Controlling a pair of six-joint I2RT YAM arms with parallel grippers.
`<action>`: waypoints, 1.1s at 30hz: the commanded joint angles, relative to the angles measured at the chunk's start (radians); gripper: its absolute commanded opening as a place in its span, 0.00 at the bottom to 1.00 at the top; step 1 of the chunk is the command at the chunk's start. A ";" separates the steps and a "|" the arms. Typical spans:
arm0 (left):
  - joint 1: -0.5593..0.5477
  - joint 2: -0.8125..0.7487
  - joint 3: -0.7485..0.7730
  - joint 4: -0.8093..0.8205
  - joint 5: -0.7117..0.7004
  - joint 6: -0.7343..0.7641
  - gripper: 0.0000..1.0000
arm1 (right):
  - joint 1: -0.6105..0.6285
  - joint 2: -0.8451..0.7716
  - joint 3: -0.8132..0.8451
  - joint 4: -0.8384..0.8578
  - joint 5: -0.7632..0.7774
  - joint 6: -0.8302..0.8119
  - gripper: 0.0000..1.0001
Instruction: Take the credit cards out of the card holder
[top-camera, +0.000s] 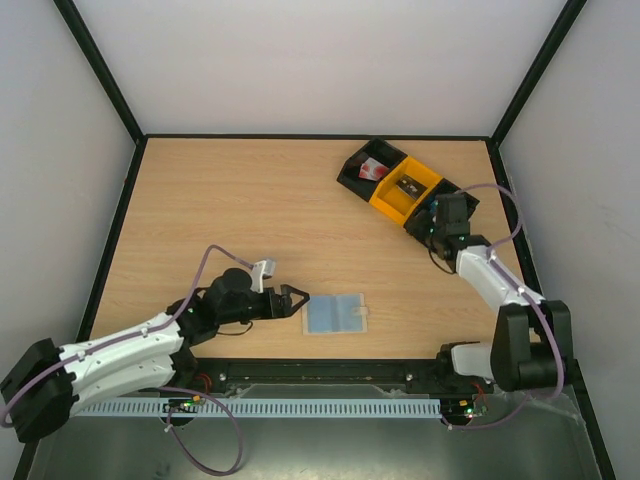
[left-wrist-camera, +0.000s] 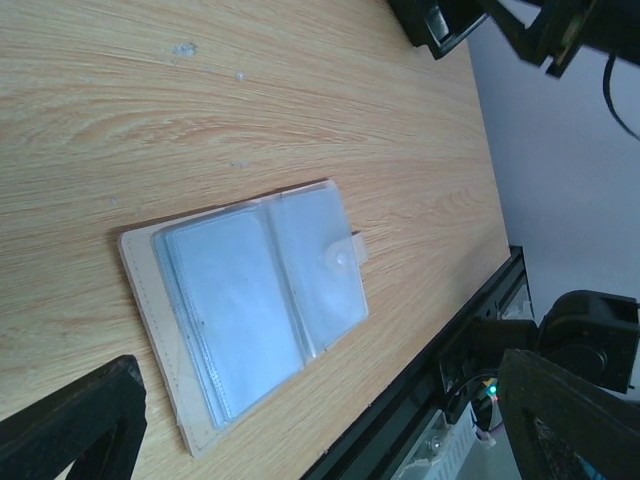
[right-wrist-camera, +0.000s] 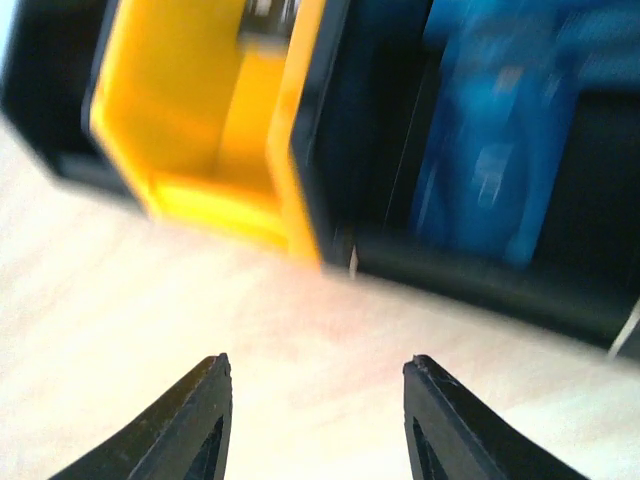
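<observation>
Beside yellow bin (right-wrist-camera: 200, 130), black bin (right-wrist-camera: 480, 282) with cards (right-wrist-camera: 500, 140)

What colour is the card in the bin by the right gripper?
Bright blue card with paler markings; best in the right wrist view.

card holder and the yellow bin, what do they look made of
Card holder: likely soft plastic, pale blue-grey and translucent, with a light sheen on its pockets. The cream outer edge with a dotted seam could be faux leather, but that is hard to tell. Yellow bin: probably rigid moulded plastic, smooth and evenly coloured, with thick walls and a faint gloss.
</observation>
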 joint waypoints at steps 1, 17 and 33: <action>0.002 0.069 -0.021 0.140 0.025 -0.038 0.94 | 0.088 -0.128 -0.122 -0.026 -0.161 -0.030 0.44; -0.042 0.433 -0.041 0.453 -0.035 -0.126 0.69 | 0.419 -0.353 -0.557 0.176 -0.261 0.209 0.36; -0.080 0.588 0.000 0.475 -0.046 -0.149 0.48 | 0.513 -0.300 -0.640 0.306 -0.259 0.253 0.29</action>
